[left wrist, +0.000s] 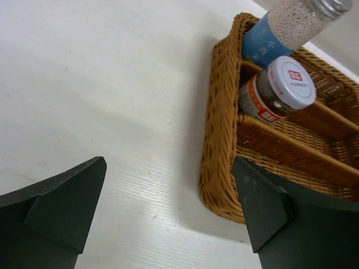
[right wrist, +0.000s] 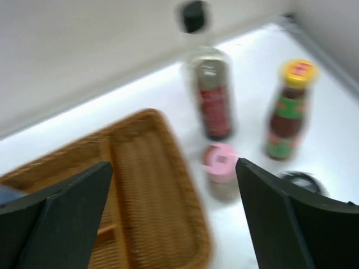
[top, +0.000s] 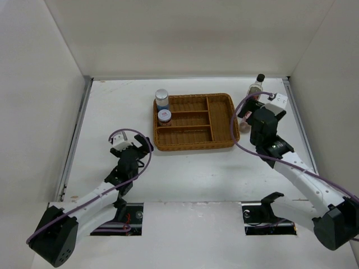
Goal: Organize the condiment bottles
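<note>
Right claw (right wrist: 174, 165) gapes wide, with the pink-capped shaker (right wrist: 220, 162) apparently just ahead.

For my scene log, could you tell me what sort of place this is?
Probably a robot test bench: a white table boxed by plain walls, holding a wicker tray and condiment bottles.

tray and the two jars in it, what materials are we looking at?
Tray: woven wicker or rattan, matte tan, weave strands visible. Blue-labelled jar: clear glass or plastic, white granules show through; lid silvery, likely metal. White-lidded jar: clear body, dark contents; lid glossy white, plastic or painted metal, can't tell.
</note>
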`<state>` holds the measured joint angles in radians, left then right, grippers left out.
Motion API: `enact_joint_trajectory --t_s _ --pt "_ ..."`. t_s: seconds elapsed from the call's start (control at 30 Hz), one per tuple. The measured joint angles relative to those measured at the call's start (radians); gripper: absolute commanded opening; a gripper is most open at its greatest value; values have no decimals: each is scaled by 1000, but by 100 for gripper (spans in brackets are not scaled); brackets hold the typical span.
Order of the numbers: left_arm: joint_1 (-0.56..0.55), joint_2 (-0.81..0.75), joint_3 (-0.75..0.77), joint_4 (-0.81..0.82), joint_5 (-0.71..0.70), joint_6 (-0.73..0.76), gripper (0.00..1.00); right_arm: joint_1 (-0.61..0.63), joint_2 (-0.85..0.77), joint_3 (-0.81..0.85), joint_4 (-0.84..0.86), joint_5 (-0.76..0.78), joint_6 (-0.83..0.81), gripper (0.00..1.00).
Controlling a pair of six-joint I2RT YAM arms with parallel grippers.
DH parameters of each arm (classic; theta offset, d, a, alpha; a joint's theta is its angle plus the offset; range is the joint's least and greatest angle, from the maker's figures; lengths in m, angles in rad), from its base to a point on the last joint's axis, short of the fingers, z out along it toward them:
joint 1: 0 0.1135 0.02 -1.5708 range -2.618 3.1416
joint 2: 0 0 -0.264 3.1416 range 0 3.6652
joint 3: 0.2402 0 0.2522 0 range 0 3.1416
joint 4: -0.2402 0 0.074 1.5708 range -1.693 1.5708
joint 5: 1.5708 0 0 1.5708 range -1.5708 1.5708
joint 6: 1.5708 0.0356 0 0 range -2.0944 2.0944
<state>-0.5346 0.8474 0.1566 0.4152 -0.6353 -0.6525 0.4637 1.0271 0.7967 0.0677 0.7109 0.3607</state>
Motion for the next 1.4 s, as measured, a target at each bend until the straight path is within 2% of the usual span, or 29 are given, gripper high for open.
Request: enact_joint_trajectory --t_s 0.13,0.3,0.57,0.77,0.8,0.97,1.03,1.13,1.23,1.33,1.4 --pt "-8 -19 -13 32 33 -40 100 -100 -12 0 -150 100 -5 100" --pt "-51 -19 -13 64 37 -62 100 -256 4 -2 -246 98 19 100" --pt "-61 18 -13 97 37 -70 100 -305 179 -35 -235 -32 63 100" --pt "-57 72 -13 127 43 -74 100 -338 241 -69 -210 -98 89 99" --pt "-55 79 -13 129 46 -74 100 -341 249 -74 -203 -104 91 96" --pt "-40 85 -13 135 58 -79 100 -349 264 -105 -168 -119 108 66" --pt "-33 85 -13 136 62 -80 100 -349 253 -112 -162 -118 111 61" --pt "-22 75 -16 137 67 -81 100 -327 187 -140 -180 -103 110 58" --pt "-12 48 -31 140 68 -82 100 -239 48 -143 -235 -69 110 55" --pt "5 14 -47 140 68 -90 100 -68 -68 -103 -255 -47 112 55" --pt "19 -6 -55 142 67 -99 100 74 -63 -43 -239 -41 115 56"
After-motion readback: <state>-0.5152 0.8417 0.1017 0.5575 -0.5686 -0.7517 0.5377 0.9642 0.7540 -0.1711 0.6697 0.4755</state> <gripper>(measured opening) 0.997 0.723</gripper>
